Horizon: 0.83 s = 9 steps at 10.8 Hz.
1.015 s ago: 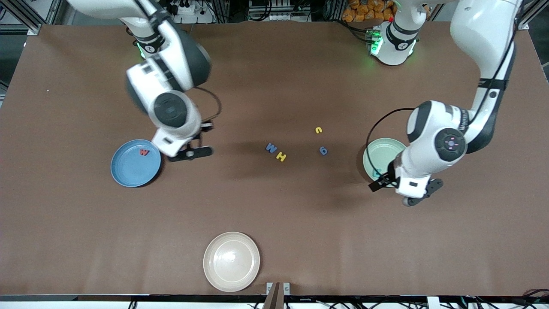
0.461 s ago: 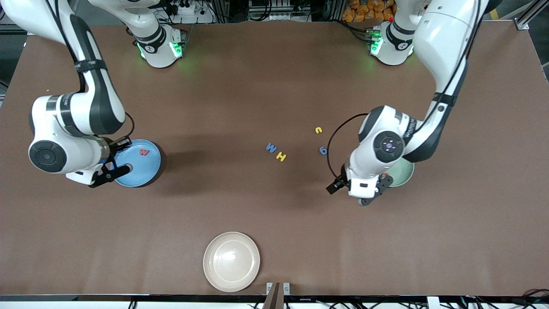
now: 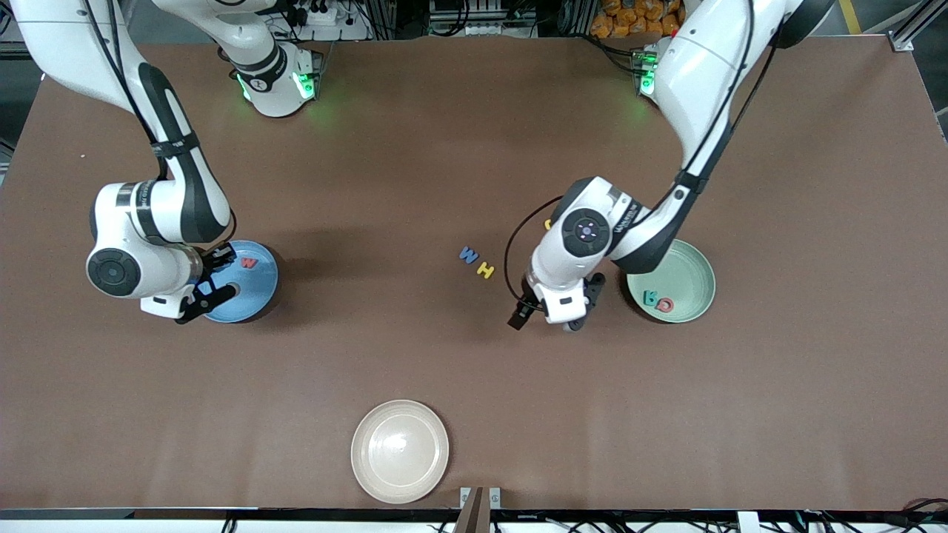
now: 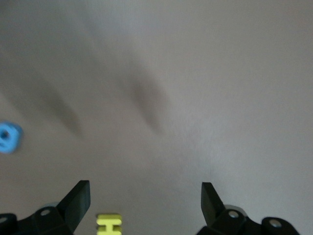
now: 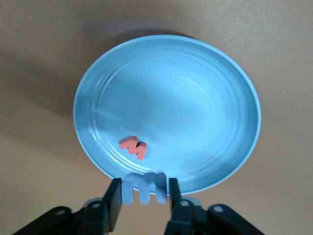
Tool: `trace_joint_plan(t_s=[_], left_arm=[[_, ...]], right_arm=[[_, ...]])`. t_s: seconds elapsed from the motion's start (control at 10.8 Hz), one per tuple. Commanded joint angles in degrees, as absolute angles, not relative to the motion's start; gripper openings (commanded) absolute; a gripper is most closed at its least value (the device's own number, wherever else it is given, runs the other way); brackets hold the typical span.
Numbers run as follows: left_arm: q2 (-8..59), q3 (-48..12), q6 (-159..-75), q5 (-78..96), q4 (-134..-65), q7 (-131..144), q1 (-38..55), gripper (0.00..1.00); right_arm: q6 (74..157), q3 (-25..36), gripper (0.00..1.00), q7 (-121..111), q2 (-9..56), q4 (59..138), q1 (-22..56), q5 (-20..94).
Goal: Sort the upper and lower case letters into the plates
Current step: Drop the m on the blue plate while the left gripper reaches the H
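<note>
The right gripper [image 5: 145, 198] hangs over the near rim of the sky blue plate [image 3: 255, 285], its fingers [image 5: 113, 196] narrowly set around the blue m [image 5: 145, 186]; the red w [image 3: 249, 262] lies in that plate. The left gripper [image 3: 552, 318] hovers over bare worktop [image 3: 474, 148], fingers [image 4: 78, 198] spread wide and empty, between the yellow H [image 3: 485, 270] with the blue M [image 3: 468, 255] beside it and the mint green plate [image 3: 692, 263], which holds the teal R [image 3: 651, 298] and red Q [image 3: 665, 304]. A cream plate [image 3: 400, 451] sits nearest the front camera
</note>
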<state>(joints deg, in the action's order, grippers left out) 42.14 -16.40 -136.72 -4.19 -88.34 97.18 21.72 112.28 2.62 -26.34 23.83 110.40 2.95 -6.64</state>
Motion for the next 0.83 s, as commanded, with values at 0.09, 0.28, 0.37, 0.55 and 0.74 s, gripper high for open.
trace_joint_plan(t_s=[0.09,0.28,0.37,0.55,0.74], left_arm=[[45.17,-15.99,-137.99,-2.46,-86.48,99.67,23.73,1.00],[45.97,-16.00,-137.73,-1.24,-86.48,99.67,27.06,1.00],[46.31,-15.91,-137.46,-1.06,-86.57,99.67,28.03,1.00],[47.11,-15.82,-137.29,-1.14,-86.57,99.58,30.75,1.00],[47.81,-15.82,-133.53,-1.23,-86.49,98.88,30.76,1.00]], right_arm=[[110.84,2.81,1.00,-27.42,21.63,109.86,3.16,-5.36],[107.51,2.72,1.00,-27.51,18.65,108.73,3.51,-3.18],[104.45,2.72,1.00,-27.42,17.33,106.55,3.60,-2.82],[100.56,2.46,1.00,-27.42,14.17,102.67,3.69,-2.81],[100.28,2.46,1.00,-27.42,10.92,101.25,3.69,-2.64]])
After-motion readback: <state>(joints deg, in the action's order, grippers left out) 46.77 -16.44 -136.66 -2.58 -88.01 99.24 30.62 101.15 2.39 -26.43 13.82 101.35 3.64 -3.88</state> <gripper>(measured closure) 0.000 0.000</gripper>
